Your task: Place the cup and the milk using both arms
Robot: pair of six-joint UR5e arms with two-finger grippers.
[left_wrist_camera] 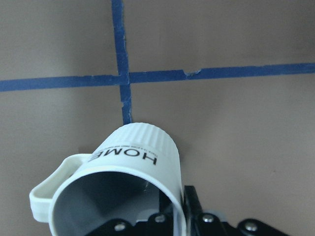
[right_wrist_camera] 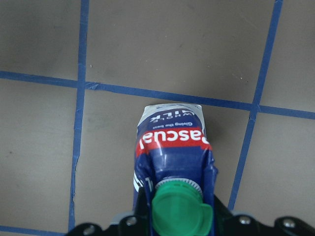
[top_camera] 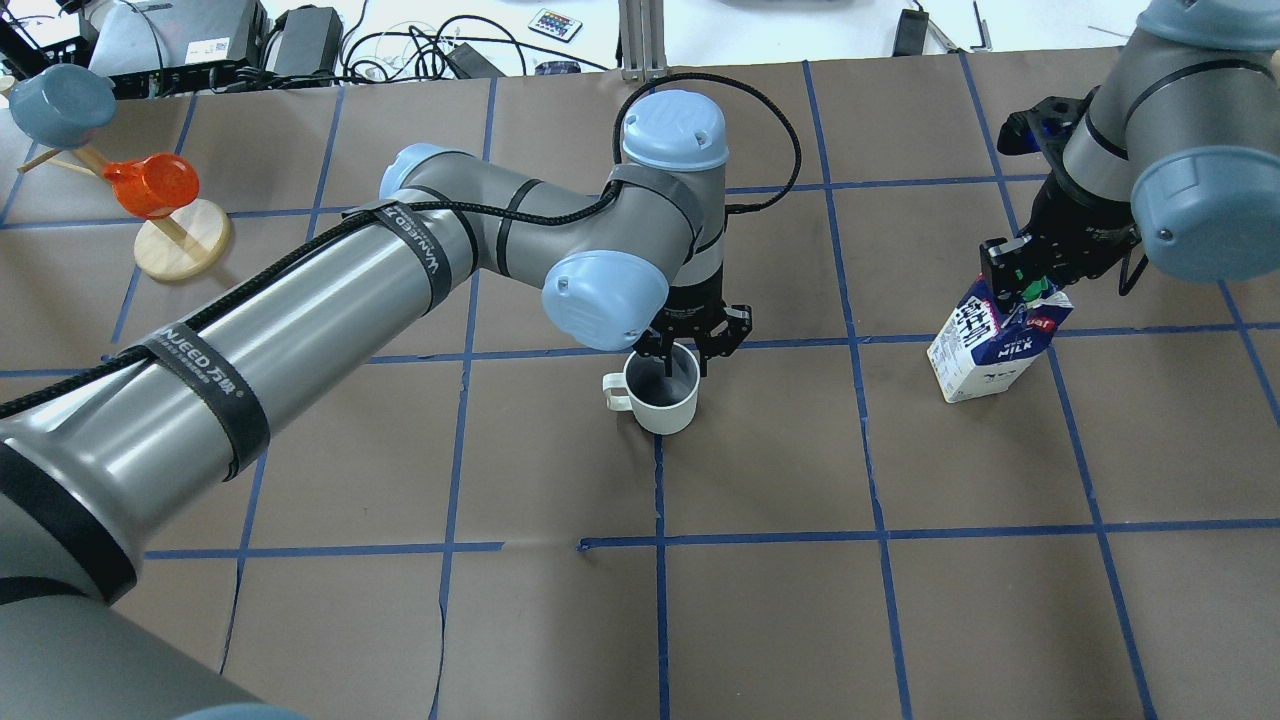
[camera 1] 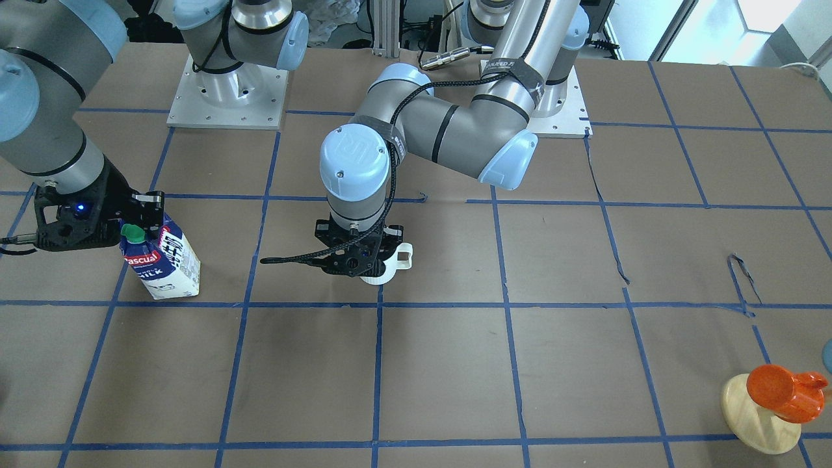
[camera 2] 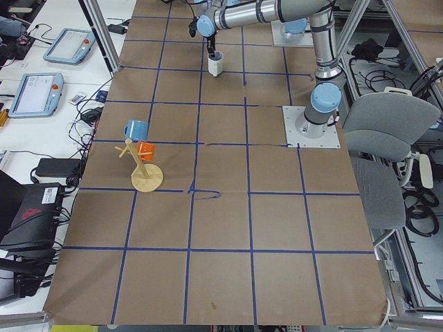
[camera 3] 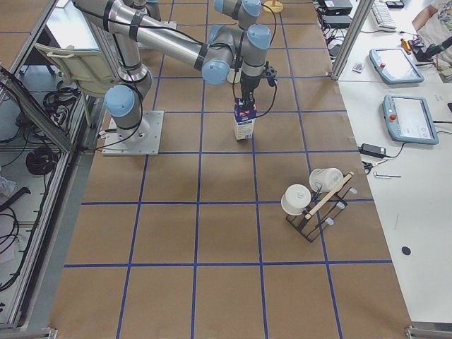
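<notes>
The white ribbed cup (top_camera: 662, 402) stands upright near the table's middle, its handle toward the view's left; it also shows in the front view (camera 1: 382, 275) and the left wrist view (left_wrist_camera: 133, 152). My left gripper (top_camera: 690, 350) is opening at the cup's far rim, one finger inside and one outside. The blue-and-white milk (top_camera: 990, 352) with its green cap (right_wrist_camera: 176, 210) stands at the right, also in the front view (camera 1: 168, 265). My right gripper (top_camera: 1022, 282) is shut on the carton's gable top. Both cup and carton rest on the table.
A wooden mug tree (top_camera: 182, 252) with an orange mug (top_camera: 150, 185) and a blue mug (top_camera: 62, 102) stands far left. A black rack with white cups (camera 3: 311, 205) stands beyond the milk. The arm bases (camera 1: 227, 97) are at the robot's edge.
</notes>
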